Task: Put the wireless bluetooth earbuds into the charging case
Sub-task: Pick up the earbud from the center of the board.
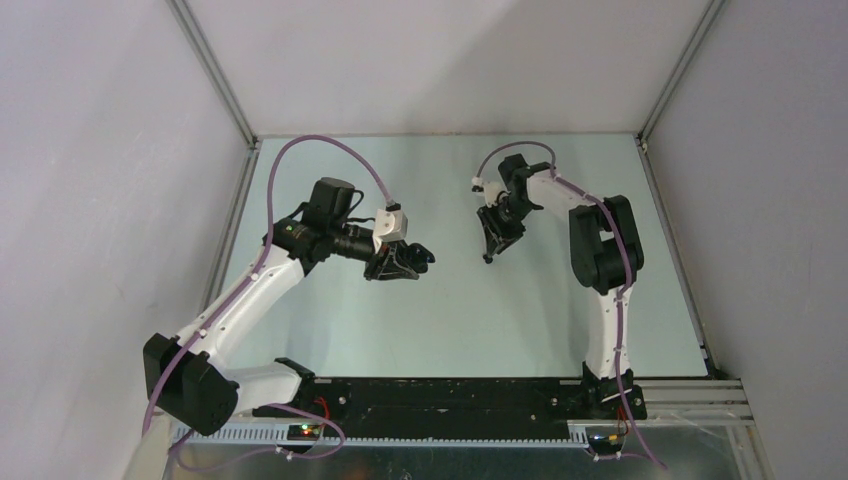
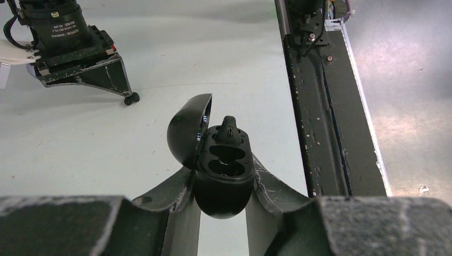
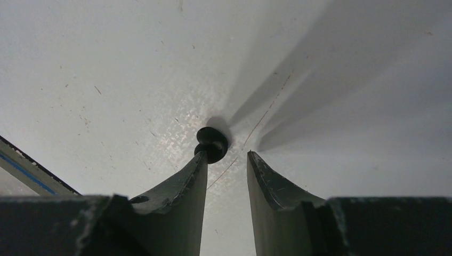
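My left gripper (image 2: 223, 169) is shut on the black charging case (image 2: 223, 192), held off the table with its lid (image 2: 186, 130) swung open to the left. A black earbud (image 2: 229, 127) sticks up at the case's far end. The two nearer pockets look empty. In the top view the left gripper (image 1: 408, 262) hangs mid-table with the case at its tip. My right gripper (image 3: 226, 156) is open, tips down at the table. A second black earbud (image 3: 211, 143) lies on the table against its left fingertip (image 3: 201, 160), not between the fingers. The left wrist view shows that earbud (image 2: 130, 98) too.
The pale table (image 1: 450, 320) is ringed by grey walls. A black base rail (image 1: 440, 400) runs along the near edge and also shows in the left wrist view as the rail (image 2: 320, 106). The two grippers sit close together, the right gripper (image 1: 491, 252) just right of the left one.
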`<state>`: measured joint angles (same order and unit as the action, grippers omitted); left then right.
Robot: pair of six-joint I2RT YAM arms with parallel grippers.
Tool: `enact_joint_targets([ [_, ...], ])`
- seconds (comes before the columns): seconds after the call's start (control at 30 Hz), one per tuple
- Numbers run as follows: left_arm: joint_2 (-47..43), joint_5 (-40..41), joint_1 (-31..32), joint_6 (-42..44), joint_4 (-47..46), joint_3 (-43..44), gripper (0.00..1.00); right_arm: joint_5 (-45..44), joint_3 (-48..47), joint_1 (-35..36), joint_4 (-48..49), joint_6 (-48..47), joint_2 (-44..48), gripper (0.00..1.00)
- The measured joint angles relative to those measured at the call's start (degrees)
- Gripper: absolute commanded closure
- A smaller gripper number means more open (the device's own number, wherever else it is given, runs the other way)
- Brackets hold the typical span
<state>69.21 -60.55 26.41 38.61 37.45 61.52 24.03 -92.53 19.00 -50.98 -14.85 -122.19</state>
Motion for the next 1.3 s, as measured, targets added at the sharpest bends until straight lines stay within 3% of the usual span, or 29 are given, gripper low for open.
enact_joint_targets([
  [1.07, 0.00, 0.42, 0.33, 0.44, 0.00, 0.00, 0.99, 6.01, -1.27, -1.99, -1.46, 1.31, -2.93, 0.67],
  [1.3, 0.00, 0.48, 0.48, 0.46, 0.00, 0.00, 0.99, 7.23, -1.27, -1.77, -1.42, 1.25, -2.97, 0.74],
])
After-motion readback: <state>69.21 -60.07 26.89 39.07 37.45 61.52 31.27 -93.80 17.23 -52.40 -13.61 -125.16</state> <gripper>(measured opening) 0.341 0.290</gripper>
